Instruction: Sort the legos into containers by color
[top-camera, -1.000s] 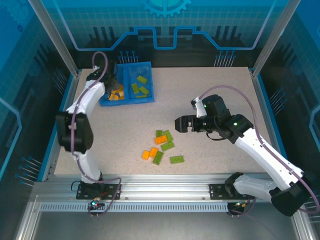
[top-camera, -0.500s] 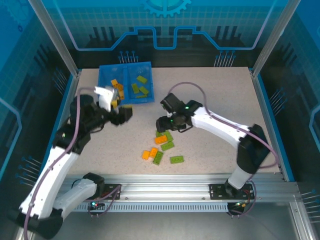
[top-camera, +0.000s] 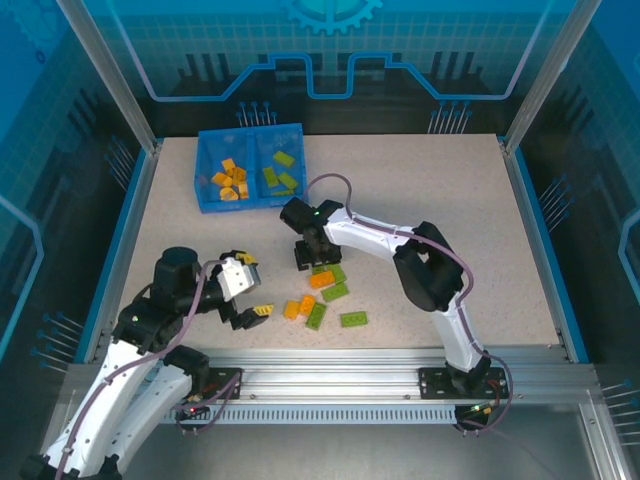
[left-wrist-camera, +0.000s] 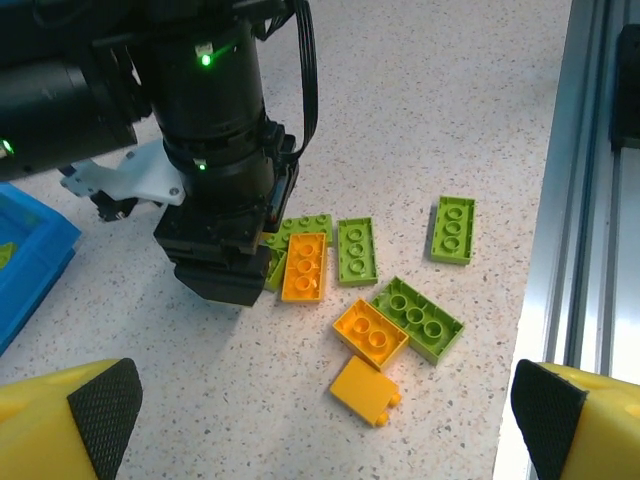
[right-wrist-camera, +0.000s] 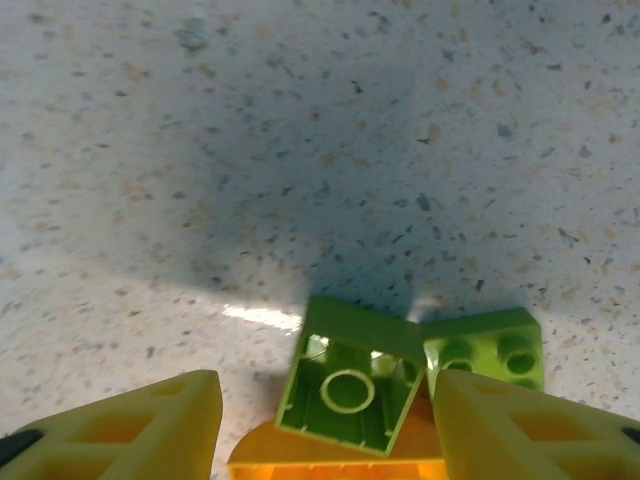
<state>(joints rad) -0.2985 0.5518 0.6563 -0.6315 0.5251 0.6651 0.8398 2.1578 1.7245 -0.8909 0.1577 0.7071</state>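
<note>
**Right claw straddling a tipped green brick, bin way off in the far corner**

My right claw (top-camera: 308, 258) hangs with its jaws apart around a green brick (right-wrist-camera: 348, 388) that leans on an orange brick (right-wrist-camera: 330, 468). There's a gap on one side, so nothing's clamped. My left claw (top-camera: 255, 288) is wide open and empty, near the loose legos (top-camera: 325, 292). They look light, hard and slick, so I'd pinch the flat side walls, not the studs, or it'll probably squirt out. The table (top-camera: 450, 220) is flat, the pile's cramped, and the blue bin (top-camera: 250, 205) sits well apart.
</note>
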